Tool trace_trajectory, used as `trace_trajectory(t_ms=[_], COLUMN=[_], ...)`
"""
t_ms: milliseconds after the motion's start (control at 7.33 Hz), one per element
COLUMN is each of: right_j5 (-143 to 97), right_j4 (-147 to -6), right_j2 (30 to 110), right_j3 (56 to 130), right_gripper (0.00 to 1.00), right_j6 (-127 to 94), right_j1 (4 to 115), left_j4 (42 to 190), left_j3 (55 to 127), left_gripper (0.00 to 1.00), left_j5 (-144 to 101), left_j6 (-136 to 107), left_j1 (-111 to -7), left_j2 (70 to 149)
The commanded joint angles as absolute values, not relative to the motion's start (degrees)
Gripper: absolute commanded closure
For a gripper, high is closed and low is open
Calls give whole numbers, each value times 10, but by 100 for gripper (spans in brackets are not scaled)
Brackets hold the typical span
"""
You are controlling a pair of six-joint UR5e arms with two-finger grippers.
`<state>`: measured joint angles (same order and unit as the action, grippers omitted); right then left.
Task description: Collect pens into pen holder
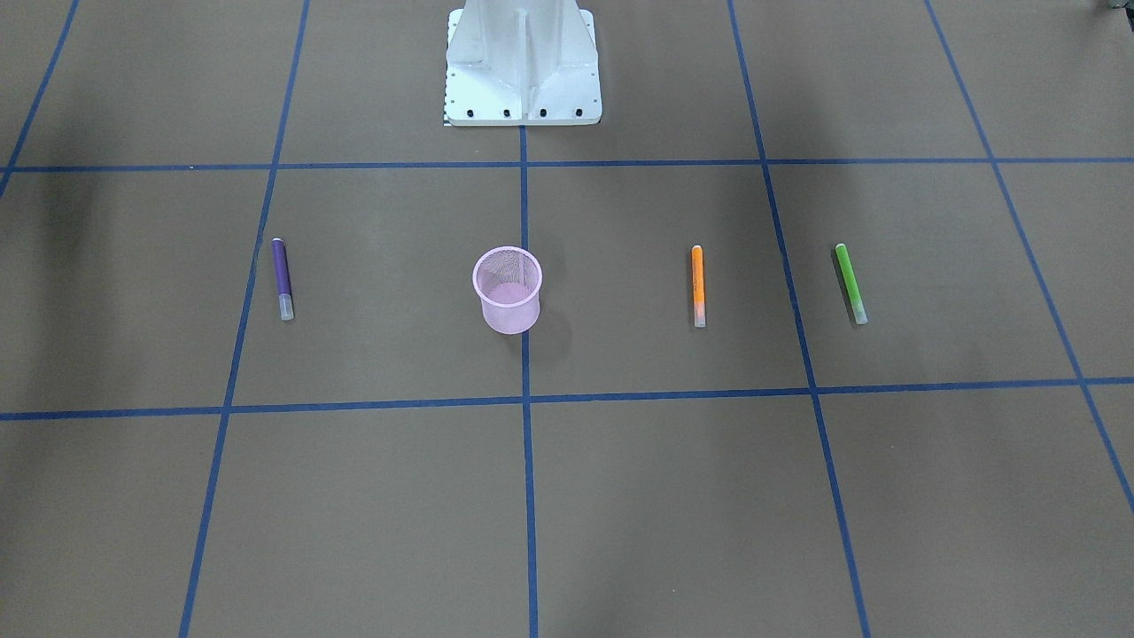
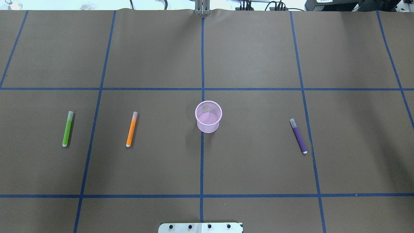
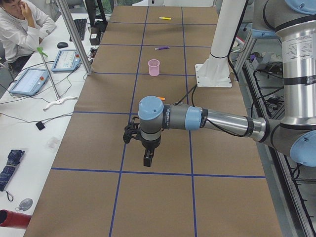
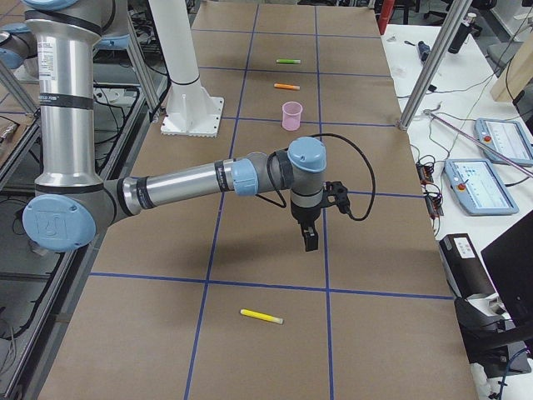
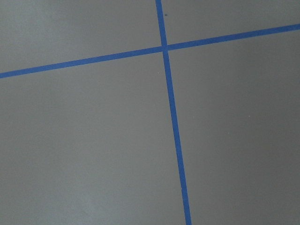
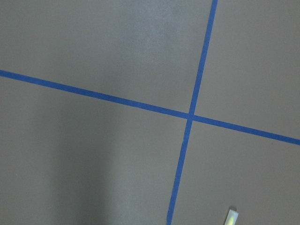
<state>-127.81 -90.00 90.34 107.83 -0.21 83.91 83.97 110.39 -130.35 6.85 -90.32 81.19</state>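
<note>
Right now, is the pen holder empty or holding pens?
Empty. The pen holder stands upright, and the overhead view into it shows nothing inside.

Silver tube arms [image 3: 227,123] with pale-blue joint caps [image 3: 150,107]; white bolted base [image 1: 523,71].

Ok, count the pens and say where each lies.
4: green pen far left, orange pen left of the pen holder, purple pen right of it, yellow pen at the table's right end.
</note>
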Motion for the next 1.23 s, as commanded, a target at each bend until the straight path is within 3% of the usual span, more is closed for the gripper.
trace_trajectory(t_ms=[0,409,1091], right_j5=[-1280,-1279,-1278], right_j4=[-820,-552,-315], right_j2=[917,1030,1043], right_j3=[1075,987,773], right_gripper=[0,0,3], right_j6=[-44,-70,-299], right_j1=[840,840,840], left_j4=[928,1041,1049], left_j3=[1101,1057,1055], left_gripper=[0,0,0], left_j5=[-1301,-1296,-1297], left_j6=[67,67,69], left_j1=[-904,-903,-902], left_j2=[848,860,861])
